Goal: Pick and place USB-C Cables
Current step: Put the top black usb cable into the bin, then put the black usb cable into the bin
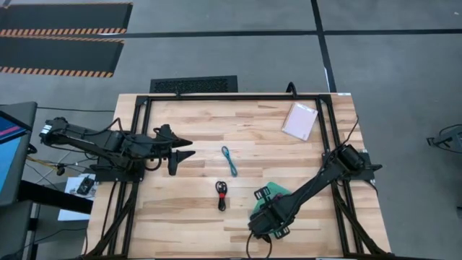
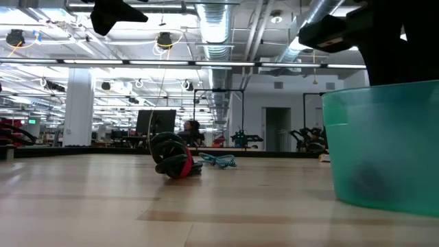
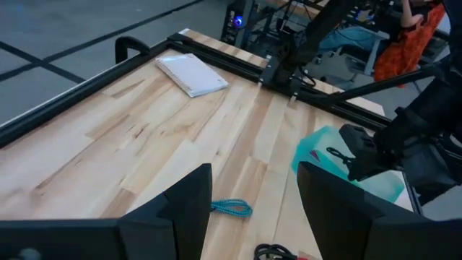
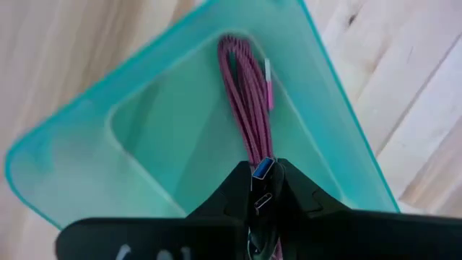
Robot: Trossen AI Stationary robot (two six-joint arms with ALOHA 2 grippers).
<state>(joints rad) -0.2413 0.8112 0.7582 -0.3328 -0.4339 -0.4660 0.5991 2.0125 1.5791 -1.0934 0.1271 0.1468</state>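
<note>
Right gripper (image 4: 263, 195) is hanging directly over the green tray (image 4: 144, 144), its fingers pinched together on the plug end of the maroon cable (image 4: 249, 101). Most of that cable is dangling down into the tray's well, so it is above the tray floor but not yet let go; whether its far end is touching the bottom I cannot tell.

From above, the right arm is reaching across the near right part of the table (image 1: 180, 130), and the tray (image 1: 268, 189) is showing only as a green edge poking out beside the gripper (image 1: 268, 217).

By my reading, the placing step for the first cable is under way. The next move is calling for a short drop so the bundle is lying inside the walls, then spreading the fingers and lifting straight up so the plug is not dragged back out.

Two cables are waiting on the bare wood: the teal cable (image 1: 229, 159) near the middle of the table, and the black cable (image 1: 221, 195) nearer the front edge, just left of the tray.

Left gripper (image 1: 184, 147) is idling over the left side, its fingers about half open and carrying nothing. A pink packet (image 1: 299, 120) is lying at the far right corner, well apart from everything.
</note>
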